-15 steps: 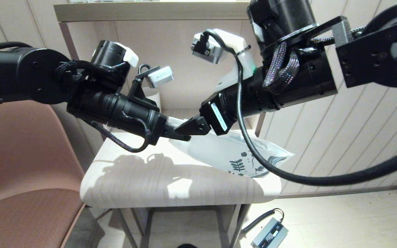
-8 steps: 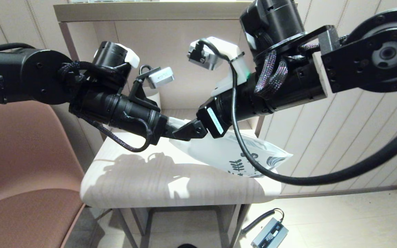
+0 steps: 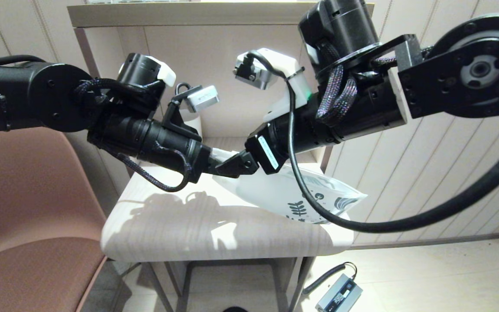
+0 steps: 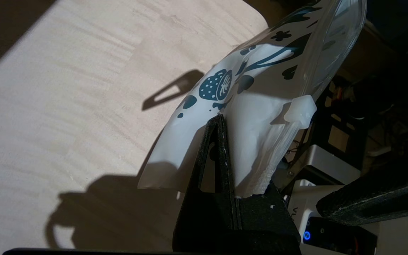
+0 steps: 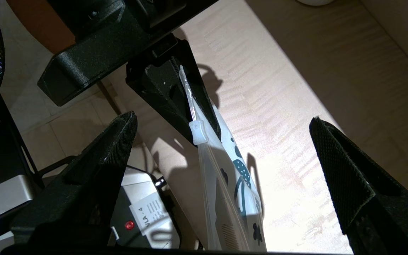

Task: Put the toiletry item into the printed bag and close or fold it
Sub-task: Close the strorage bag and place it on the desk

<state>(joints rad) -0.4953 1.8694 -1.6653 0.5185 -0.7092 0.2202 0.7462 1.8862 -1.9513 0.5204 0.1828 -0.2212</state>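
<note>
Both arms reach in over the pale wooden table (image 3: pixel 154 234) and meet above it: the left gripper (image 4: pixel 221 131) is clamped on the zip-strip end of the printed bag (image 3: pixel 288 195), while the right gripper (image 5: pixel 221 141) sits just beside it with its fingers spread wide on either side of the bag's edge. The bag hangs tilted from that pinch, leaf-printed end lowest and seemingly resting near the table's right edge. A small white slider (image 5: pixel 197 131) sits on the zip strip beside the left fingers.
</note>
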